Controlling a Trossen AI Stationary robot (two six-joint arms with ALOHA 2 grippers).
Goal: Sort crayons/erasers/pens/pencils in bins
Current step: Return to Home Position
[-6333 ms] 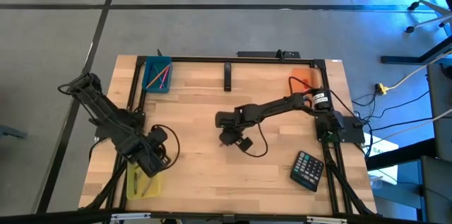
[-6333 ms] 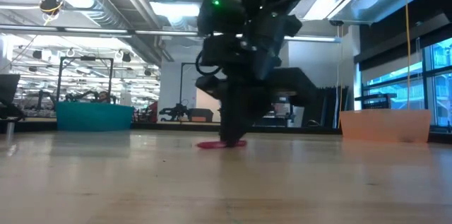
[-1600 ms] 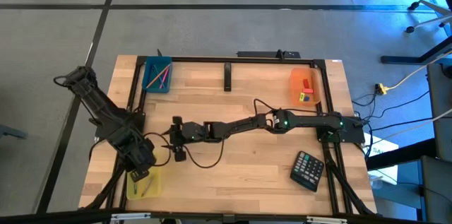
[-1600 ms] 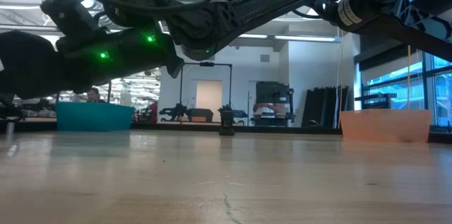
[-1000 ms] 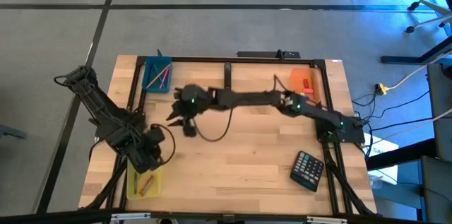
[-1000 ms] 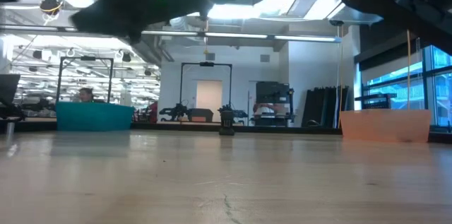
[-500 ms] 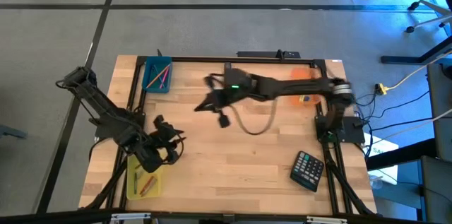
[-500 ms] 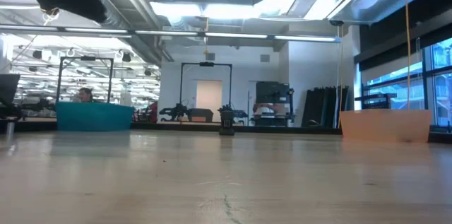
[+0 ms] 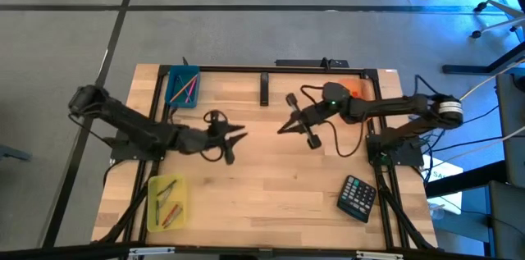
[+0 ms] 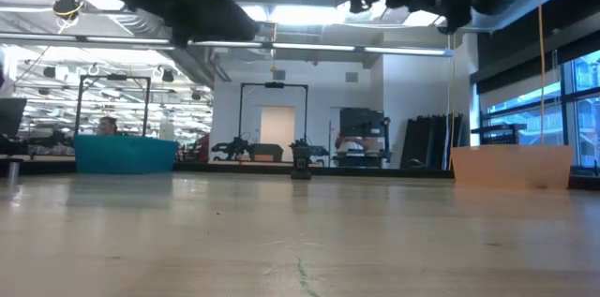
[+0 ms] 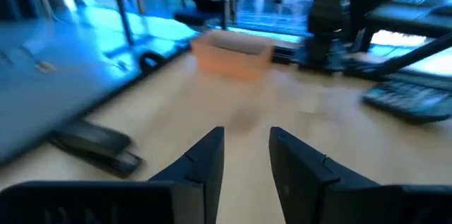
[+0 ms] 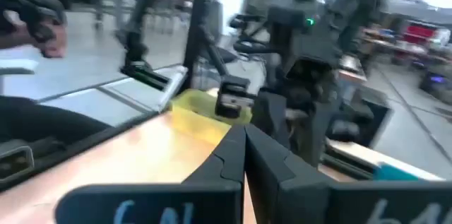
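The left tool [image 9: 238, 134] hovers over the tabletop [image 9: 271, 186] on the nearer side of the black stapler [image 9: 265, 89], a little toward the left arm, its fingers [image 11: 205, 164] slightly apart and holding nothing. The right tool [image 9: 283, 129] hangs beside it, just to the stapler's other side, fingers [image 12: 226, 153] pressed together and empty. Level with the stapler along the far edge, the teal bin [image 9: 174, 100] holds thin pink and orange sticks [image 9: 187, 88], and the orange bin [image 9: 358, 86] sits opposite, partly under the right arm. Well away from the stapler, the yellow bin [image 9: 156, 188] holds several crayons [image 9: 168, 211], and a calculator [image 9: 358, 197] lies at the other near corner.
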